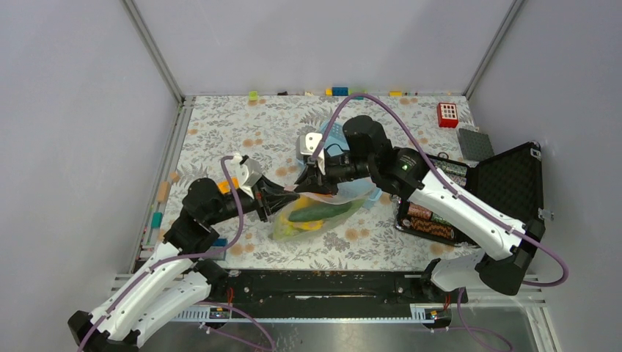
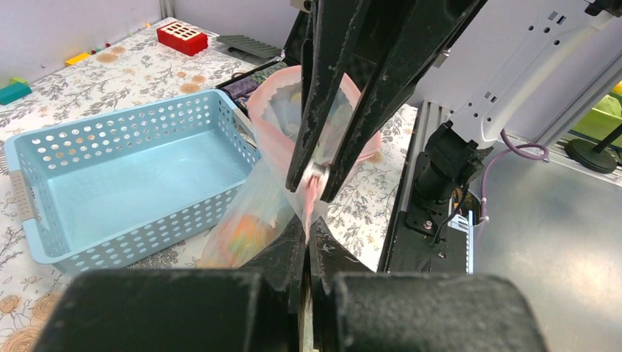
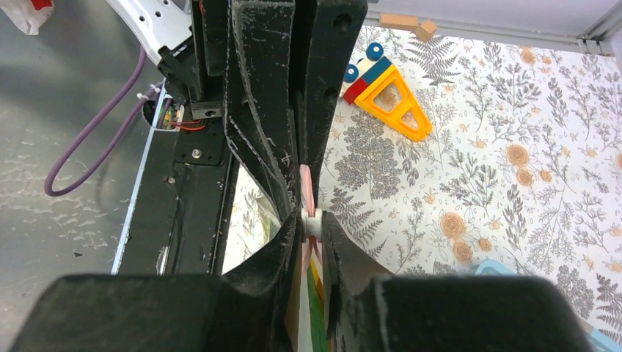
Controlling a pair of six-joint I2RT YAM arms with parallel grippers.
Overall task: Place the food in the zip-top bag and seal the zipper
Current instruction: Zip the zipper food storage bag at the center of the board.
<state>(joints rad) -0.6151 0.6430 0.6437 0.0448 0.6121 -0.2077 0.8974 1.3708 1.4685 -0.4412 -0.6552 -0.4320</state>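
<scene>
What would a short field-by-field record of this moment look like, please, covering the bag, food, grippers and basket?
zip-top bag: clear, hanging between the arms, mouth end held up
food: green cucumber and a yellow piece inside the bag
zipper: pink strip, gaping in a loop beyond the right fingers
left gripper: shut on the zipper
right gripper: shut on the zipper, close beside the left one
basket: light blue, beside the bag
</scene>
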